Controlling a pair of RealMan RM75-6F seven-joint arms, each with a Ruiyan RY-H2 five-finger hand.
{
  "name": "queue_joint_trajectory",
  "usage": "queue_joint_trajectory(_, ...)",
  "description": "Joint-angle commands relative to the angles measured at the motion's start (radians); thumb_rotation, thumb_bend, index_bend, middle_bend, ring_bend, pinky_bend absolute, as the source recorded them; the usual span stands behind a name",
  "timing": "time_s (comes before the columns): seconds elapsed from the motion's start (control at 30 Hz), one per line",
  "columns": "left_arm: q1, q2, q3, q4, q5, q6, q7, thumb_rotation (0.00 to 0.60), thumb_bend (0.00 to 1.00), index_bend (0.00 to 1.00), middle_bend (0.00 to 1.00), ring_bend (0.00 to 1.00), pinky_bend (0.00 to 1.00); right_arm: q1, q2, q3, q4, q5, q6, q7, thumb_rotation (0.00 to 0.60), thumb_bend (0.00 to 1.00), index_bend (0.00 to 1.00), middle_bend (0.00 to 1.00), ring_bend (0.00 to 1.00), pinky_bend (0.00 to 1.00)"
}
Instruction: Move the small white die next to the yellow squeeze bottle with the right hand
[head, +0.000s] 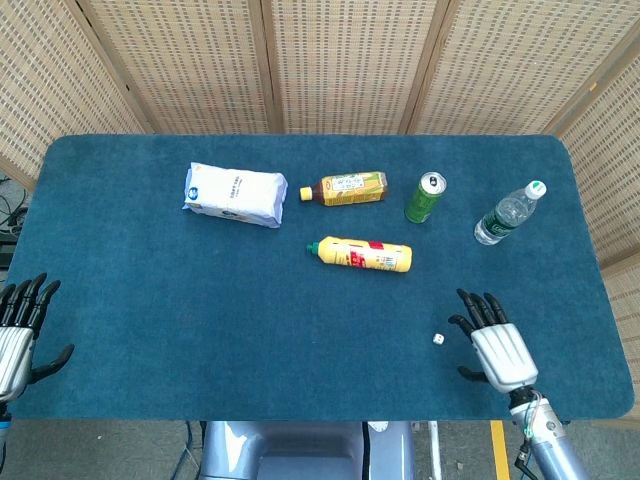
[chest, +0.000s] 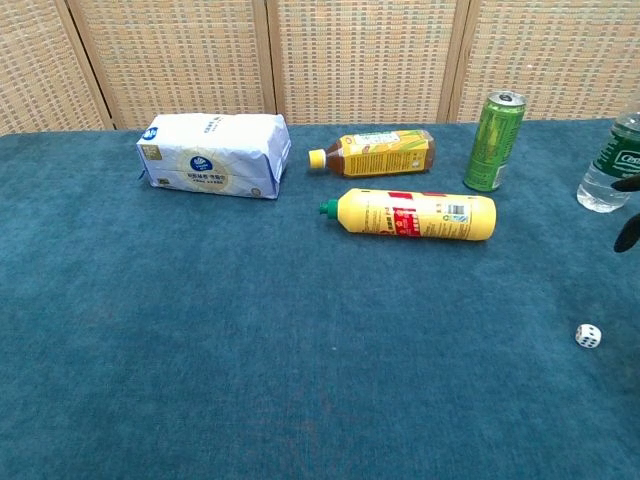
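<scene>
Approach looks to be the step in hand: the small white die with dark pips (head: 438, 339) lies untouched on the blue carpet-like table cover (head: 200, 300), low and right of centre in the head view and near the lower right edge of the chest view, while the right hand (head: 488, 341), white-backed with black fingers (head: 470, 305), hovers just beside it with fingers spread and nothing held. The die is a hard little cube with slightly rounded corners, so the next move probably calls for a fine pinch between thumb and one finger, lowered squarely over it, since the napped cloth gives little room to get under an edge. Its goal, the yellow plastic squeeze bottle with a green cap and red label (head: 361, 254), lies on its side near the centre, well apart from the die. Beyond it sit an amber tea bottle (head: 344, 188), a green metal can (head: 424, 198), a clear water bottle (head: 509, 213) and a soft white tissue pack (head: 235, 194). The left hand (head: 18, 335) rests open-fingered at the lower left edge.
</scene>
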Motion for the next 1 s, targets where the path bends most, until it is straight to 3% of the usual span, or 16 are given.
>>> queue_joint_trajectory(0.03, 0.001, 0.002, 0.001, -0.001, 0.002, 0.001, -0.004, 0.600, 0.27, 0.00, 0.00, 0.00, 0.00, 0.027, -0.039, 0.017, 0.018, 0.045, -0.042, -0.041, 0.600, 0.18, 0.32, 0.00, 0.00, 0.00)
queue_joint_trajectory(0.47, -0.001, 0.002, 0.007, -0.006, 0.016, -0.003, -0.001, 0.600, 0.27, 0.00, 0.00, 0.00, 0.00, 0.087, -0.177, 0.033, 0.146, 0.179, -0.144, -0.094, 0.600, 0.26, 0.37, 0.01, 0.00, 0.00)
queue_joint_trajectory(1.0, -0.003, 0.000, 0.009, -0.004, 0.021, -0.008, -0.001, 0.600, 0.27, 0.00, 0.00, 0.00, 0.00, 0.109, -0.186, 0.031, 0.165, 0.227, -0.151, -0.110, 0.600, 0.32, 0.39, 0.03, 0.00, 0.00)
